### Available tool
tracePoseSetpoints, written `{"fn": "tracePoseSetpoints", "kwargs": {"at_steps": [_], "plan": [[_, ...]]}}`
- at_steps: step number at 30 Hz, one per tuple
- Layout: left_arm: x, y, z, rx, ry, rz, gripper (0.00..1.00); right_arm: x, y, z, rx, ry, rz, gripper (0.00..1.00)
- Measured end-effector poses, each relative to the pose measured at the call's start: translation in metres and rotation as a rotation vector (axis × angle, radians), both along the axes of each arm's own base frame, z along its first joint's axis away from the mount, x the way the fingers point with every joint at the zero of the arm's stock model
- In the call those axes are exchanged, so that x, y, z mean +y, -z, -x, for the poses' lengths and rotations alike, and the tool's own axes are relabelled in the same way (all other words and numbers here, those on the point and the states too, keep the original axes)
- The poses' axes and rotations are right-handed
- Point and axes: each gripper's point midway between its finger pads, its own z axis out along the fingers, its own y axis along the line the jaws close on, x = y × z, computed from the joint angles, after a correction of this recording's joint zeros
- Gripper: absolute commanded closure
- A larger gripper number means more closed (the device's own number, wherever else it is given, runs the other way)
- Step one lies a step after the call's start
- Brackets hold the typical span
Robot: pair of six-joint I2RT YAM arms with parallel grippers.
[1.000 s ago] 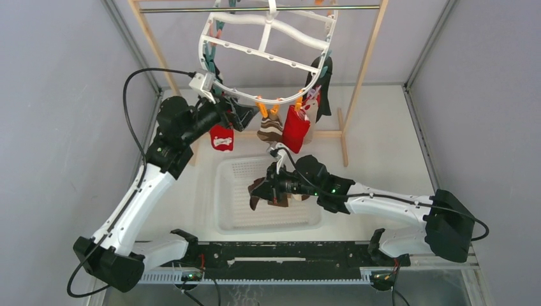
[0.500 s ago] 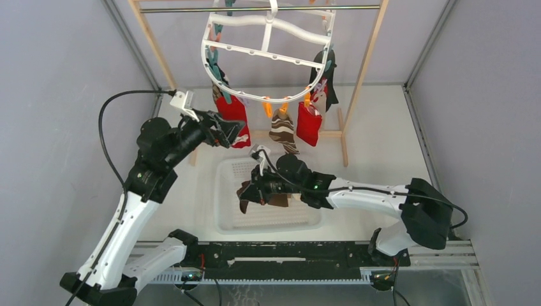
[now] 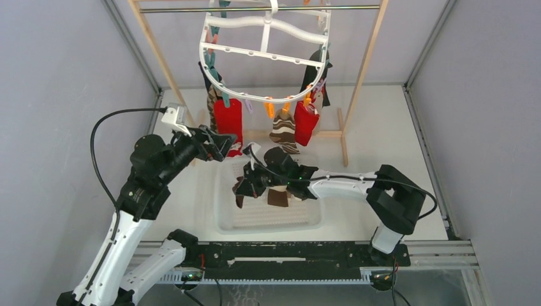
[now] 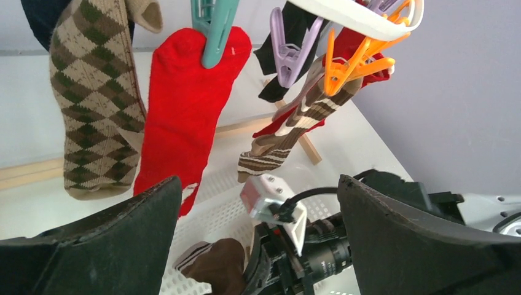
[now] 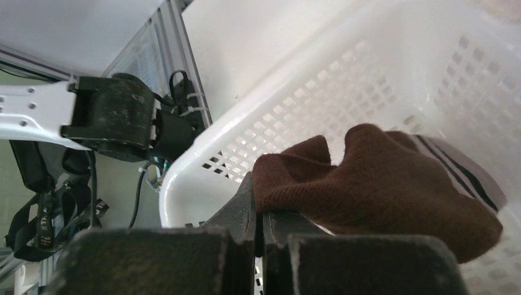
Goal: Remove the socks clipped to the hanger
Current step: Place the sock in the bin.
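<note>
Lowest in the overhead frame, the white basket (image 3: 220, 224) sat on the white table (image 3: 389, 159), its near rim close above the arms' base rail. Bare table lay to the right of it. Over the basket's upper left part, the right gripper (image 3: 245, 186) was clenched on a dark brown sock (image 3: 241, 192). In the wrist view its fingers (image 5: 246, 215) were pressed together on the sock's edge, above the perforated wall.

At centre left, the left gripper (image 3: 221, 144) gaped wide and empty, close by the lower end of a red sock (image 3: 228, 118). Whether they touched could not be told.

Farther up, the hanger (image 3: 265, 56) hung from the metal rod (image 3: 185, 9) at top centre. An argyle sock (image 4: 92, 104), the red sock, a striped sock (image 3: 284, 131), a second red sock (image 3: 305, 124) and a black sock (image 3: 316, 80) were clipped along its lower rim. Wooden rack posts (image 3: 367, 64) flanked it with open gaps. Grey walls (image 3: 57, 76) closed both sides.
</note>
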Motion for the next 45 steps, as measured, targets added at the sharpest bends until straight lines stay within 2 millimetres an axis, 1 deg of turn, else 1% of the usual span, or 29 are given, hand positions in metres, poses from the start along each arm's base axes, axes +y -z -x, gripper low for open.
{"fn": "tracePoseSetpoints", "kwargs": {"at_steps": [5,9,10,12,14,15,16,18,19,23,26,28,30,34,39,45], "plan": [[-0.001,0.010,-0.002,0.027,0.000,-0.002,0.00,0.006,0.032,0.013,0.040,-0.031,0.062,1.00],[-0.002,0.017,-0.003,0.042,0.001,-0.007,0.00,0.009,0.053,0.030,0.066,-0.064,0.110,1.00],[-0.002,0.019,-0.003,0.046,0.001,-0.008,0.00,0.010,0.057,0.035,0.071,-0.074,0.121,0.98],[-0.002,0.023,-0.003,0.055,0.001,-0.010,0.00,0.010,0.061,0.043,0.076,-0.088,0.136,0.88],[-0.003,0.024,-0.004,0.061,0.001,-0.008,0.00,0.011,0.063,0.050,0.079,-0.098,0.146,0.83],[-0.003,0.025,-0.004,0.063,0.001,-0.008,0.00,0.011,0.063,0.050,0.079,-0.098,0.147,0.77],[-0.003,0.025,-0.004,0.064,0.001,-0.008,0.00,0.011,0.064,0.052,0.080,-0.100,0.150,0.70],[-0.003,0.026,-0.004,0.065,0.001,-0.008,0.00,0.010,0.066,0.054,0.082,-0.097,0.157,0.59],[-0.003,0.026,-0.004,0.065,0.001,-0.007,0.00,0.009,0.069,0.054,0.081,-0.093,0.165,0.55],[-0.003,0.026,-0.003,0.065,0.000,-0.007,0.00,-0.001,0.083,0.054,0.080,-0.067,0.218,0.42],[-0.003,0.027,-0.003,0.066,0.000,-0.007,0.00,-0.010,0.094,0.053,0.075,-0.040,0.273,0.36],[-0.003,0.026,-0.003,0.063,0.001,-0.004,0.00,-0.015,0.097,0.053,0.067,-0.028,0.300,0.33],[-0.003,0.024,-0.003,0.061,0.000,0.003,0.00,-0.019,0.096,0.053,0.048,-0.013,0.322,0.30],[-0.003,0.023,-0.004,0.056,0.000,0.005,0.00,-0.024,0.082,0.051,0.004,0.010,0.328,0.23],[-0.004,0.022,-0.004,0.050,0.001,0.009,0.00,-0.034,0.065,0.045,-0.043,0.042,0.335,0.22],[-0.004,0.019,-0.005,0.042,0.002,0.019,0.00,-0.047,0.050,0.042,-0.077,0.069,0.350,0.21]]}}
